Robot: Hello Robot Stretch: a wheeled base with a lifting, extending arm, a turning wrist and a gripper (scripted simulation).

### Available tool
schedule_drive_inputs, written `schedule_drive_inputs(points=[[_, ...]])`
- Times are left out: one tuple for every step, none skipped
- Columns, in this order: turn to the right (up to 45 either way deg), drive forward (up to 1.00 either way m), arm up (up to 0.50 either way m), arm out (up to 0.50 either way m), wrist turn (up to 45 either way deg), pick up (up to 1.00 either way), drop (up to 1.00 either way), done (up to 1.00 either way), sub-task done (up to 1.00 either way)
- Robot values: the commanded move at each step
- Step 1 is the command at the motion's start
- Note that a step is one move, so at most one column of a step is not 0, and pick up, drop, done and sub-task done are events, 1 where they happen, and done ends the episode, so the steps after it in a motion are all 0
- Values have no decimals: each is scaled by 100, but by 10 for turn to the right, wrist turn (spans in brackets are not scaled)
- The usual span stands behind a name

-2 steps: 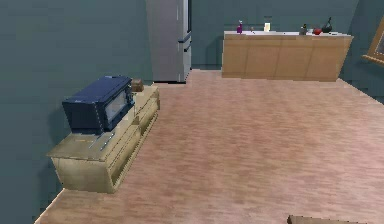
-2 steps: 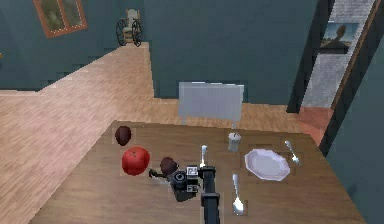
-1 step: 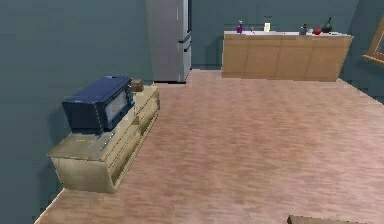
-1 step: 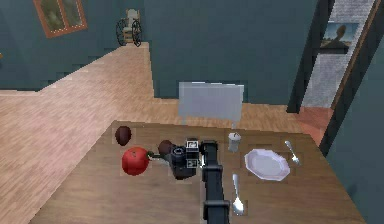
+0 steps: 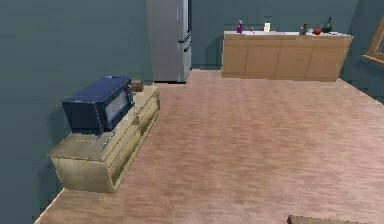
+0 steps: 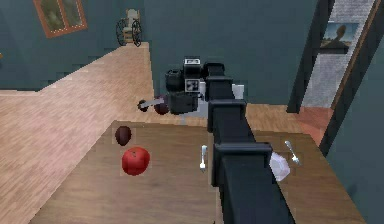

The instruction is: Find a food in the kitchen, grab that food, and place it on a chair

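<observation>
In the forward view, a tall grey refrigerator (image 5: pixel 170 40) stands with its doors closed at the far wall. Right of it, a long light wooden counter (image 5: pixel 285 58) carries small bottles and a red thing. At the left, a low pale wooden stand (image 5: pixel 105 150) bears a dark blue box (image 5: pixel 98 104).

In the arm side view, a round red apple (image 6: pixel 136 160) lies on a dark brown wooden table (image 6: pixel 70 195). A dark round lump (image 6: pixel 123 135) sits just beside the apple, and a silver utensil (image 6: pixel 204 157) lies near the dark square arm (image 6: pixel 240 150). The gripper (image 6: pixel 150 104) reaches past the table's far edge. A small dark red blob shows at its fingers, and I cannot tell whether it holds anything.
</observation>
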Motion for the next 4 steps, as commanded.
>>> schedule_drive_inputs(points=[[0,0,0,0,-450,0,0,0,0],[0,0,0,0,-450,0,0,0,0],[0,0,0,0,-150,0,0,0,0],[0,0,0,-30,0,0,0,0,0]])
